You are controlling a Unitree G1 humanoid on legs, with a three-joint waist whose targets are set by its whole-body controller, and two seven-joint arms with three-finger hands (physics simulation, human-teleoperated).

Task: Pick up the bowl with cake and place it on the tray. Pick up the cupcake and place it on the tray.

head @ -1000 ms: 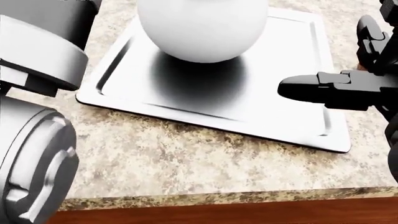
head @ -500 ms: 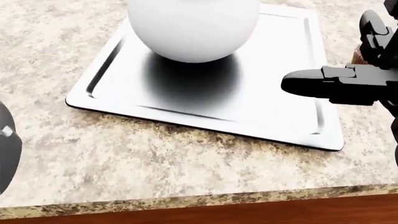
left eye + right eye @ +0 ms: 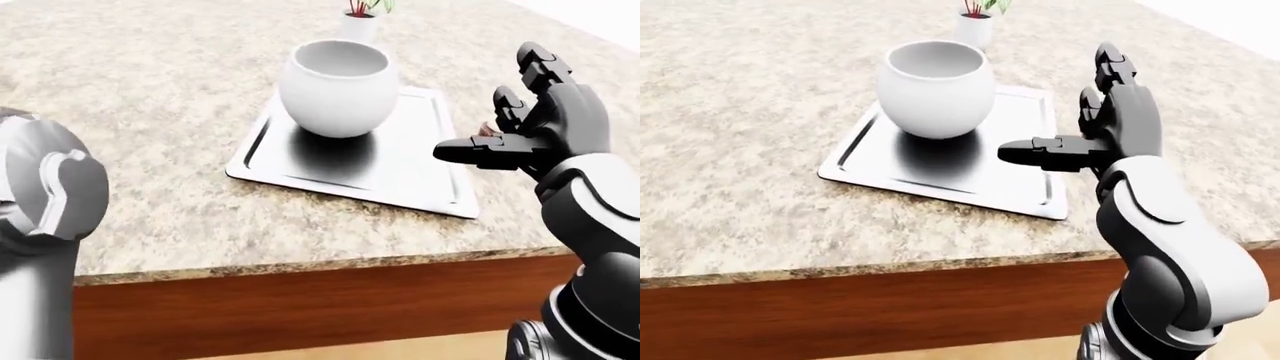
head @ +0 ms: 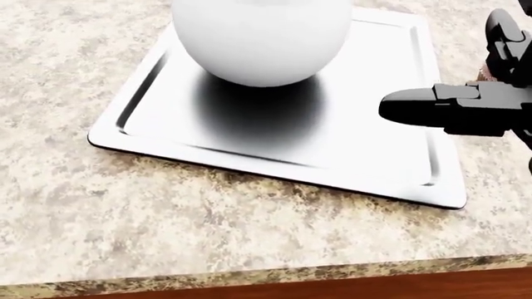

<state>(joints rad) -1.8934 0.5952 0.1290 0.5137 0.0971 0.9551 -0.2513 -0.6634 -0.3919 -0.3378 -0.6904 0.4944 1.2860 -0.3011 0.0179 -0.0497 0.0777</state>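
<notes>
A white bowl (image 3: 335, 88) stands upright on the silver tray (image 3: 412, 169), toward the tray's top-left part; it looks empty inside. My right hand (image 3: 485, 112) hovers open at the tray's right edge, its thumb (image 4: 416, 107) lying over the tray and its fingers (image 3: 540, 67) spread upward. A small brown sliver, likely the cupcake (image 3: 487, 132), peeks out behind that hand on the counter just right of the tray; most of it is hidden. Of my left arm, only a grey joint (image 3: 45, 187) shows at the left of the left-eye view; its hand is out of sight.
The tray lies on a speckled stone counter (image 3: 150, 112) with a red-brown wooden face (image 3: 300, 300) below its near edge. A small white vase with a plant (image 3: 358, 26) stands beyond the bowl at the top.
The left arm has dropped out of the head view. The picture shifted slightly, so the camera moved. The right hand stays open by the tray's right edge.
</notes>
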